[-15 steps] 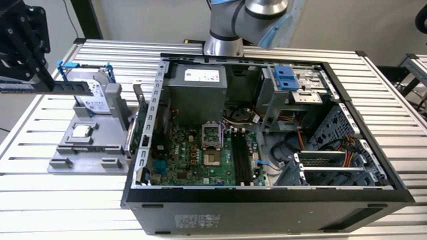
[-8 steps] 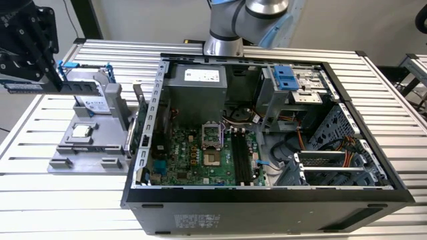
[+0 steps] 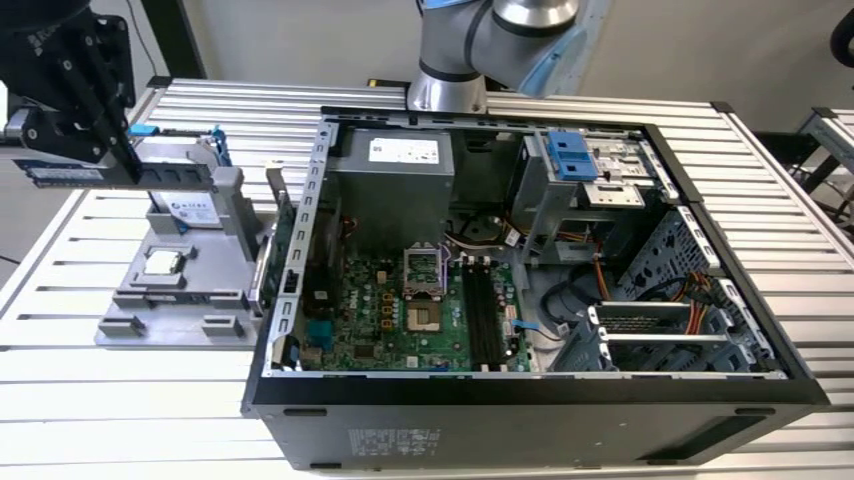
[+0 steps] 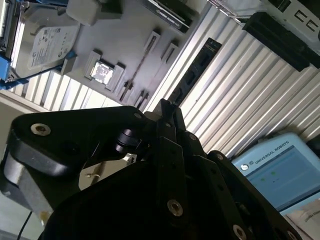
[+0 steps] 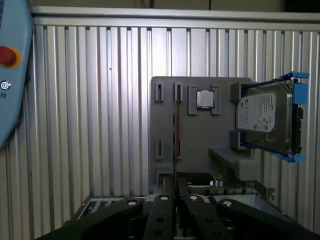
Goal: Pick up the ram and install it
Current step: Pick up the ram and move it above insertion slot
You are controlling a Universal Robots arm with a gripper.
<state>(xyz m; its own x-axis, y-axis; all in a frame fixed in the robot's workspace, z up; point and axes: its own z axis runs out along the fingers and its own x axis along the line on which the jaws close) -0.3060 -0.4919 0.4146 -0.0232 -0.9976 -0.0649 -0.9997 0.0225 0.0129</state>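
Above grey plastic parts tray [image 3: 200, 292], exterior view: black claw [image 3: 123, 165] clamped on the long dark ram stick [image 3: 174, 175], held level, apart from the open computer case [image 3: 534, 420].
First wrist view: ram [image 5: 175, 135] edge-on between the pinching claw [image 5: 175, 186].
Handling: likely light, stiff, fragile; best held by board edges.

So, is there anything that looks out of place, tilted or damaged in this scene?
Nothing stands out. The ram sits straight between the fingers, over the grey fixture, where the processor and the hard drive lie squarely in their holders.
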